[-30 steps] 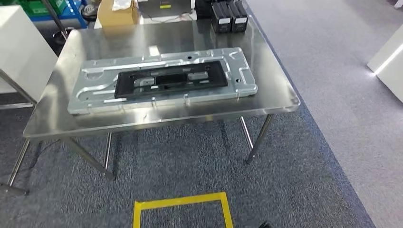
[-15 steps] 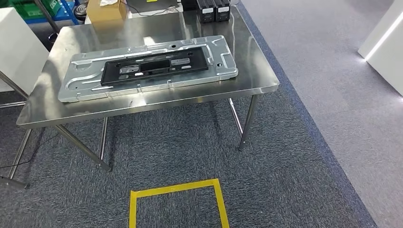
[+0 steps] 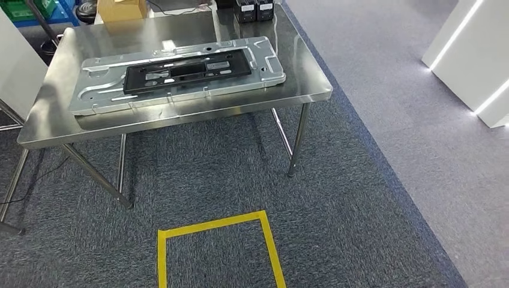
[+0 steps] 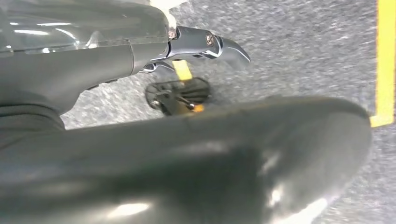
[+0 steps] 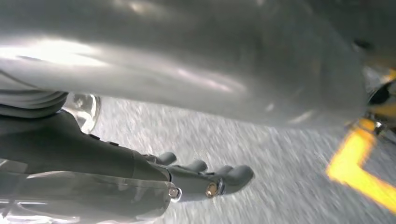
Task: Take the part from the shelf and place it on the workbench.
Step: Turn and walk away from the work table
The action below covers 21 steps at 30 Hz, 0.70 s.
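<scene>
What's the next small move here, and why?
Probably keep turning away from the workbench toward the shelf. Both hands hang low over the carpet and appear to hold nothing: left hand, right hand. The big panel already lies on the workbench, and only the edge of a shelf is in view, so a part still needs fetching.

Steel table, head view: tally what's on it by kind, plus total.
On the steel table:
Silver sheet-metal panel: 1
Black frame part lying on the panel: 1
Black boxes at the far edge: 2
Total: 4
</scene>
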Available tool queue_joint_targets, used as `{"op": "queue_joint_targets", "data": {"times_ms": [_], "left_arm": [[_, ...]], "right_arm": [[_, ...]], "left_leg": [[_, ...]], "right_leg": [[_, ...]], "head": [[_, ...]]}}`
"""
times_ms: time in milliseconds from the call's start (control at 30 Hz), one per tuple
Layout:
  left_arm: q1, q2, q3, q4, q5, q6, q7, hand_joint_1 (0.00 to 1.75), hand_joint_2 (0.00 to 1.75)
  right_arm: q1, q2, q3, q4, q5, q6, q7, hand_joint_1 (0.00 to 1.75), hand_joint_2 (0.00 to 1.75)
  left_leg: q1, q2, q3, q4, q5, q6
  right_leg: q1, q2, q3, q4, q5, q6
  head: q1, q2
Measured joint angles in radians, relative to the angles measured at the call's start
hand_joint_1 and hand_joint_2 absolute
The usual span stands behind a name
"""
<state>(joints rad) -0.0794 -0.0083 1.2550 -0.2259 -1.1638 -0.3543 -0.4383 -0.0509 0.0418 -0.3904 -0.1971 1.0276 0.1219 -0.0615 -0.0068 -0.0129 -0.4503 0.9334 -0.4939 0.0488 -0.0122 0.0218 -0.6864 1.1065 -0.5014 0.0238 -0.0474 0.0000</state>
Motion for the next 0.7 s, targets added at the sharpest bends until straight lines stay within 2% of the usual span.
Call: {"op": "queue_joint_targets", "data": {"times_ms": [33, 67, 100, 133, 167, 200, 233, 267, 300, 333, 400, 433, 467, 500, 533, 567, 600, 633, 700], "left_arm": [[0.002, -0.001, -0.003, 0.0, -0.002, -0.001, 0.0, 0.0, 0.0], [0.003, -0.001, -0.006, 0.0, -0.004, -0.001, -0.001, 0.0, 0.0], [0.003, -0.002, -0.008, 0.0, -0.005, -0.002, -0.002, 0.0, 0.0], [0.003, -0.002, -0.011, 0.001, -0.005, -0.002, -0.003, 0.0, 0.0], [0.002, -0.002, -0.012, 0.001, -0.005, -0.003, -0.004, 0.0, 0.0], [0.001, -0.002, -0.014, 0.001, -0.005, -0.004, -0.006, 0.0, 0.0], [-0.001, -0.002, -0.015, 0.001, -0.005, -0.004, -0.006, 0.0, 0.0], [-0.002, -0.002, -0.015, 0.001, -0.005, -0.004, -0.007, 0.0, 0.0], [-0.003, -0.002, -0.015, 0.001, -0.005, -0.004, -0.007, 0.0, 0.0], [-0.004, -0.003, -0.015, 0.001, -0.004, -0.004, -0.008, 0.0, 0.0], [-0.003, -0.003, -0.016, 0.001, -0.004, -0.004, -0.007, 0.0, 0.0], [-0.001, -0.004, -0.016, 0.002, -0.004, -0.004, -0.007, 0.0, 0.0], [0.001, -0.004, -0.016, 0.004, -0.005, -0.005, -0.007, 0.0, 0.0], [0.001, -0.005, -0.016, 0.005, -0.005, -0.005, -0.007, 0.0, 0.0], [0.002, -0.006, -0.016, 0.006, -0.006, -0.006, -0.007, 0.0, 0.0], [0.002, -0.007, -0.016, 0.006, -0.006, -0.006, -0.006, 0.0, 0.0], [0.002, -0.007, -0.017, 0.006, -0.007, -0.007, -0.006, 0.0, 0.0], [0.002, -0.007, -0.017, 0.006, -0.008, -0.007, -0.006, 0.0, 0.0], [0.002, -0.007, -0.017, 0.006, -0.01, -0.007, -0.005, 0.0, 0.0]], "right_arm": [[0.0, 0.0, -0.002, 0.0, -0.002, 0.0, 0.003, 0.0, 0.0], [0.001, 0.0, -0.004, 0.0, -0.003, -0.001, 0.004, 0.0, 0.0], [0.001, -0.001, -0.006, 0.001, -0.004, -0.003, 0.006, 0.0, 0.0], [0.001, -0.001, -0.008, 0.001, -0.006, -0.005, 0.007, 0.0, 0.0], [0.001, -0.002, -0.01, 0.001, -0.007, -0.007, 0.007, 0.0, 0.0], [0.0, -0.003, -0.012, 0.001, -0.009, -0.01, 0.007, 0.0, 0.0], [-0.001, -0.004, -0.014, 0.001, -0.01, -0.013, 0.007, 0.0, 0.0], [-0.001, -0.004, -0.015, 0.001, -0.011, -0.015, 0.008, 0.0, 0.0], [-0.002, -0.004, -0.017, 0.001, -0.012, -0.015, 0.009, 0.0, 0.0], [-0.001, -0.004, -0.018, 0.002, -0.013, -0.015, 0.012, 0.0, 0.0], [0.0, -0.004, -0.02, 0.003, -0.013, -0.01, 0.019, 0.0, 0.0], [-0.001, -0.003, -0.021, 0.004, -0.013, -0.008, 0.022, 0.0, 0.0], [-0.001, -0.003, -0.021, 0.005, -0.013, -0.006, 0.024, 0.0, 0.0], [-0.001, -0.003, -0.023, 0.006, -0.013, -0.006, 0.025, 0.0, 0.0], [-0.001, -0.003, -0.025, 0.006, -0.013, -0.007, 0.024, 0.0, 0.0], [0.0, -0.004, -0.026, 0.006, -0.013, -0.008, 0.022, 0.0, 0.0], [0.001, -0.004, -0.028, 0.006, -0.012, -0.011, 0.019, 0.0, 0.0], [0.001, -0.004, -0.03, 0.006, -0.012, -0.012, 0.017, 0.0, 0.0], [0.001, -0.004, -0.031, 0.006, -0.012, -0.014, 0.013, 0.0, 0.0]], "left_leg": [[-0.001, 0.006, -0.015, 0.001, 0.012, 0.002], [-0.001, 0.012, -0.031, 0.005, 0.022, 0.001], [-0.001, 0.018, -0.049, 0.01, 0.032, -0.001], [0.0, 0.022, -0.067, 0.018, 0.041, -0.004], [0.001, 0.026, -0.088, 0.029, 0.048, -0.008], [0.001, 0.028, -0.108, 0.043, 0.054, -0.013], [0.001, 0.03, -0.127, 0.059, 0.057, -0.017], [0.001, 0.03, -0.142, 0.075, 0.06, -0.023], [0.0, 0.03, -0.154, 0.087, 0.065, -0.029], [-0.001, 0.03, -0.162, 0.094, 0.071, -0.035], [0.003, 0.027, -0.174, 0.099, 0.081, -0.049], [0.006, 0.025, -0.183, 0.11, 0.064, -0.055], [0.008, 0.022, -0.195, 0.139, 0.028, -0.061], [0.011, 0.02, -0.21, 0.186, -0.022, -0.067], [0.013, 0.02, -0.224, 0.246, -0.073, -0.071], [0.016, 0.02, -0.234, 0.306, -0.108, -0.074], [0.017, 0.02, -0.233, 0.349, -0.117, -0.075], [0.018, 0.02, -0.228, 0.373, -0.112, -0.076], [0.018, 0.02, -0.215, 0.38, -0.092, -0.075]], "right_leg": [[-0.001, -0.006, -0.01, 0.061, -0.052, 0.003], [-0.003, -0.009, -0.018, 0.122, -0.081, 0.006], [-0.005, -0.01, -0.018, 0.17, -0.081, 0.01], [-0.009, -0.012, -0.007, 0.191, -0.056, 0.014], [-0.013, -0.013, 0.021, 0.179, -0.023, 0.018], [-0.018, -0.015, 0.067, 0.135, -0.002, 0.021], [-0.02, -0.016, 0.127, 0.063, -0.002, 0.023], [-0.021, -0.017, 0.18, -0.009, -0.021, 0.02], [-0.019, -0.016, 0.216, -0.064, -0.043, 0.015], [-0.015, -0.016, 0.233, -0.096, -0.059, 0.006], [-0.014, -0.019, 0.222, -0.103, -0.052, -0.013], [-0.015, -0.022, 0.211, -0.104, -0.041, -0.023], [-0.016, -0.025, 0.199, -0.105, -0.029, -0.031], [-0.015, -0.027, 0.185, -0.105, -0.017, -0.036], [-0.014, -0.027, 0.169, -0.105, -0.004, -0.04], [-0.011, -0.028, 0.154, -0.104, 0.008, -0.041], [-0.01, -0.028, 0.138, -0.102, 0.019, -0.04], [-0.009, -0.028, 0.125, -0.101, 0.028, -0.04], [-0.008, -0.028, 0.112, -0.099, 0.037, -0.038]], "head": [[0.0, 0.0], [0.0, 0.0], [0.0, 0.0], [0.0, 0.0], [0.0, 0.0], [0.0, 0.0], [0.001, 0.0], [0.0, 0.0], [0.0, 0.0], [0.0, 0.0], [0.0, 0.0], [0.0, 0.0], [-0.001, 0.0], [-0.002, 0.0], [-0.002, 0.0], [-0.003, 0.0], [-0.003, 0.0], [-0.003, 0.0], [-0.003, 0.0]]}}
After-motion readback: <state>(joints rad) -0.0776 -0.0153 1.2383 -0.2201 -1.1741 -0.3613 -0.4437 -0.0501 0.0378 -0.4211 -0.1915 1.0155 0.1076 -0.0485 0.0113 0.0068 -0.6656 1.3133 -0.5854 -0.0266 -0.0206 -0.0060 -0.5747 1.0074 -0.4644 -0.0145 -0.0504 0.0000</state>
